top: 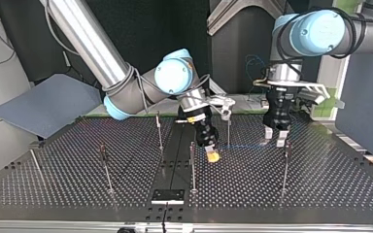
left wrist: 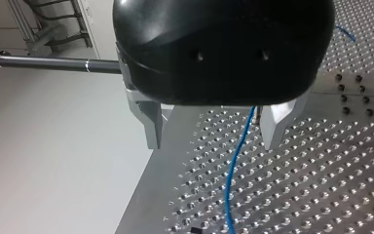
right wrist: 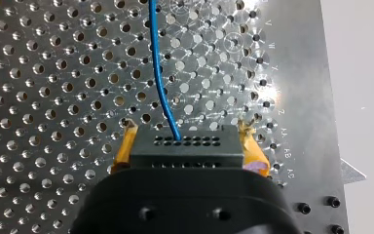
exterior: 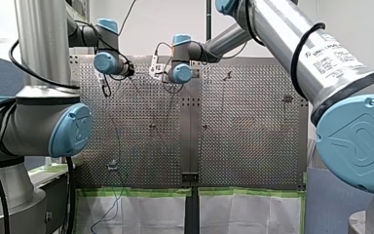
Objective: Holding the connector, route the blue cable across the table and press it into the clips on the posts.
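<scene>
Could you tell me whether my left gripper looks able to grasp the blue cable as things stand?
Probably yes: my left gripper is open, and the blue cable runs between its fingers with nothing blocking it, though its depth is unclear.

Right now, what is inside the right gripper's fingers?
The right gripper clamps a black connector between its yellow pads. The blue cable leaves the connector's holed face over the perforated table. The connector's rear is covered by the gripper body, so its depth cannot be seen.

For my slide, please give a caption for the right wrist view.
Right gripper clamps the black connector between yellow pads; blue cable runs ahead over the perforated table.
</scene>
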{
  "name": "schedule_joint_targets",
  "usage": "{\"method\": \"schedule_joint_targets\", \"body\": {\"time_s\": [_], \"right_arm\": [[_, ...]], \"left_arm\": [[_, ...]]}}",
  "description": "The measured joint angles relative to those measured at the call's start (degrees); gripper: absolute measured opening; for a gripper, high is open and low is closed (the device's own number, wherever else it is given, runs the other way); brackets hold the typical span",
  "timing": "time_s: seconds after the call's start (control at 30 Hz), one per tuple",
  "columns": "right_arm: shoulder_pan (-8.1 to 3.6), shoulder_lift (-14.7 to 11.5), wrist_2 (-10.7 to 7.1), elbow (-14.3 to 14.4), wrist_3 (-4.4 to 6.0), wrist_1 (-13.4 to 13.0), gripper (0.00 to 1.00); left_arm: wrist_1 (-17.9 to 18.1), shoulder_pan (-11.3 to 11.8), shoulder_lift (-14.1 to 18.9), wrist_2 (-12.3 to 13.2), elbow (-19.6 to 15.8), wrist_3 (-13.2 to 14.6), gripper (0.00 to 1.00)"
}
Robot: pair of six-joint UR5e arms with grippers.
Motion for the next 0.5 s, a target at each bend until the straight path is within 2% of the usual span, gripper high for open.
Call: {"method": "schedule_joint_targets", "body": {"time_s": [0.23, 0.5], "right_arm": [[-0.02, 0.0, 0.0, 0.0, 0.0, 0.0, 0.0], [-0.03, 0.0, 0.0, 0.0, 0.0, 0.1, 0.0]], "left_arm": [[-0.2, -1.3, -3.0, -2.1, 3.0, 1.9, 0.99], [0.0, -2.3, -6.9, -3.9, 5.5, 2.3, 0.99]]}}
